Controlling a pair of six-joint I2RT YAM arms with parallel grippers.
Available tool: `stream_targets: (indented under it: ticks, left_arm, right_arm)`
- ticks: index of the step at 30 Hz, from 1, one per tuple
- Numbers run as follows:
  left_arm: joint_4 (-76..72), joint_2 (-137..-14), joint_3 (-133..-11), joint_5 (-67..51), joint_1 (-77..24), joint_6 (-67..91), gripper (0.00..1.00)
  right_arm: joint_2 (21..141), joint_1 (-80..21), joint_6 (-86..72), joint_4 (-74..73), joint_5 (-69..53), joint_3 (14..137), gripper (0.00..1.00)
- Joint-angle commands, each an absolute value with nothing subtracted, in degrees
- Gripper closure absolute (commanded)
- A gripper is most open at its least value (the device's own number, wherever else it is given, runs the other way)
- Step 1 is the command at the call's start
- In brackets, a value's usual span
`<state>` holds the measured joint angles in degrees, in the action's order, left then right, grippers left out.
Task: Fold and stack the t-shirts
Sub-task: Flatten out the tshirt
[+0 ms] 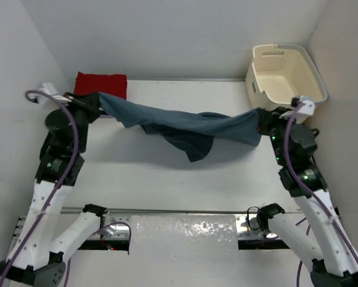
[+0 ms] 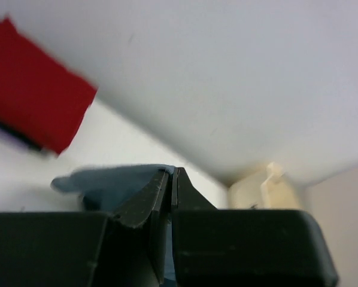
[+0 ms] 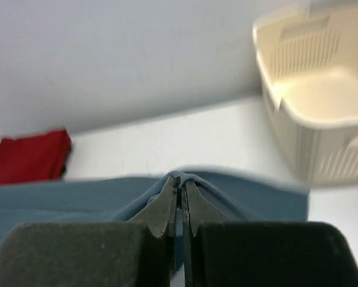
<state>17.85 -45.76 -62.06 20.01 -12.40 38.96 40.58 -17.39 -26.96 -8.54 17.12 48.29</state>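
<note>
While both arms reach up-frame from their bases at the bottom edge, elbows bowed outward, left gripper (image 1: 97,103) is clenched on one end of the teal t-shirt (image 1: 185,128) at upper left; right gripper (image 1: 260,117) is clenched on the other end, right of centre. Shirt hangs stretched between them, one corner drooping mid-frame over the white counter (image 1: 167,185). Red t-shirt (image 1: 101,84), folded, lies upper left by the back wall. Cream basket (image 1: 285,75) sits upper right. White walls (image 1: 167,36) enclose three sides.

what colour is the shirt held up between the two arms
Teal blue; the t-shirt shows best in the top external view.
</note>
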Motion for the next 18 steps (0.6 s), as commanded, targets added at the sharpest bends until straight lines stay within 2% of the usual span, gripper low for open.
stream_targets:
  ticks: [1,7,11,15,18]
  left_arm:
    - [16.2,-41.0,-70.9,24.4,-12.5,36.0,1.0]
    - [16.6,-37.7,-86.6,22.0,-12.6,30.5,1.0]
    - [20.4,-41.5,-101.1,17.4,-12.6,25.2,1.0]
    - [24.5,-47.7,-122.7,13.0,-12.6,22.2,1.0]
    - [24.4,-51.2,-130.8,12.1,-12.6,20.7,1.0]
  right_arm:
    - [38.3,-17.6,-20.5,-11.4,19.4,57.4,1.0]
    - [34.5,-17.6,-17.1,-12.7,17.2,70.2,1.0]
    - [35.1,-17.6,-14.9,-16.9,12.4,80.4,1.0]
    - [36.8,-17.6,-14.2,-21.0,10.2,90.0,1.0]
    - [37.4,-17.6,-13.5,-21.8,9.8,93.7,1.0]
